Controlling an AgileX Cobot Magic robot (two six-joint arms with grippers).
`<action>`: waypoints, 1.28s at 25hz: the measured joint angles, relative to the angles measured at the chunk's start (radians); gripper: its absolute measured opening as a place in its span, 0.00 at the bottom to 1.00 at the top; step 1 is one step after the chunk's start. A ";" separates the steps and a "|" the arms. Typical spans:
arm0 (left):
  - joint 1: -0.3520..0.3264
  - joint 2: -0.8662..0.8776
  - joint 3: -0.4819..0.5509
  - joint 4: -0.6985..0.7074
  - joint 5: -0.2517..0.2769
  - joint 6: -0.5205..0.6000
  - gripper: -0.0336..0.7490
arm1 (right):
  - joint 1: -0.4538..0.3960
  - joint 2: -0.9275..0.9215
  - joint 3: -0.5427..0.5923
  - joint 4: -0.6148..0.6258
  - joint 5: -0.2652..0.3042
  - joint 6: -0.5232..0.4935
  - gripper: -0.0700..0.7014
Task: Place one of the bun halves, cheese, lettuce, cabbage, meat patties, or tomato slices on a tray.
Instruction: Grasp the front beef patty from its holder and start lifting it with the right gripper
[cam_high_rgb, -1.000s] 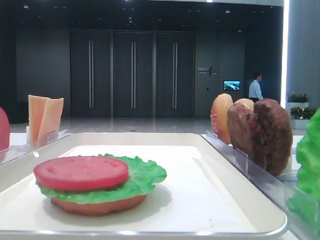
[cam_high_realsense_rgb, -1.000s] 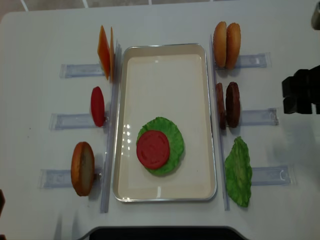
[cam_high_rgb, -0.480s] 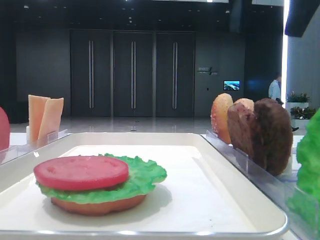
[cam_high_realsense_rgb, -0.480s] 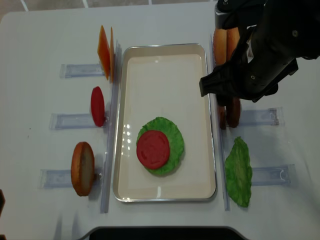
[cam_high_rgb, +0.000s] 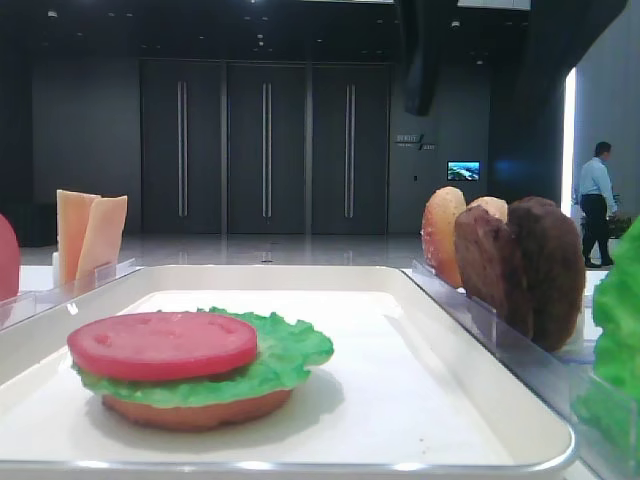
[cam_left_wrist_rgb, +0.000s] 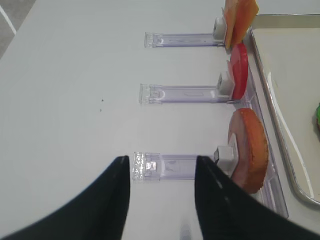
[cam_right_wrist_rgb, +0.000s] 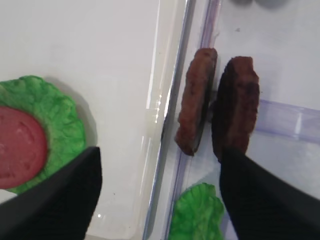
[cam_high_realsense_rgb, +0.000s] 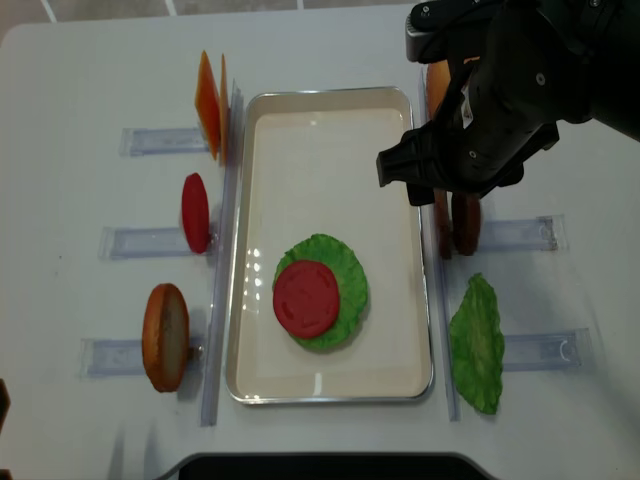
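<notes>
Moved since half a second ago: right arm has slid leftward and a little lower in the overhead view, now covering the top of the meat patties (cam_high_realsense_rgb: 465, 222); everything on the table stays where it was
Right gripper (cam_right_wrist_rgb: 160, 195): jaws spread wide, holding nothing; one finger over the tray (cam_high_realsense_rgb: 330, 120), the other over the right-hand patty; both patties lie between them in the wrist view
Left gripper (cam_left_wrist_rgb: 161, 197): fingers parted, empty; hovering over bare table beside a clear rack (cam_left_wrist_rgb: 167, 166)
Meat patties: two, upright on edge, side by side in their rack just right of the tray rim
Tray: carries a bottom bun (cam_high_rgb: 195, 408), lettuce (cam_high_realsense_rgb: 340, 270) on it, tomato slice (cam_high_realsense_rgb: 306, 298) on top
Left of tray: cheese (cam_high_realsense_rgb: 208, 103), a tomato slice, a bun half (cam_high_realsense_rgb: 165, 337), all upright
Right of tray: second lettuce leaf (cam_high_realsense_rgb: 478, 345) below the patties
</notes>
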 joint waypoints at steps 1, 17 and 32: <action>0.000 0.000 0.000 0.000 0.000 0.000 0.46 | 0.000 0.007 0.000 0.000 -0.011 -0.002 0.72; 0.000 0.000 0.000 0.000 0.000 0.001 0.46 | -0.043 0.095 0.000 0.002 -0.062 -0.020 0.76; 0.000 0.000 0.000 0.000 0.000 0.001 0.46 | -0.051 0.163 0.000 0.019 -0.063 -0.066 0.76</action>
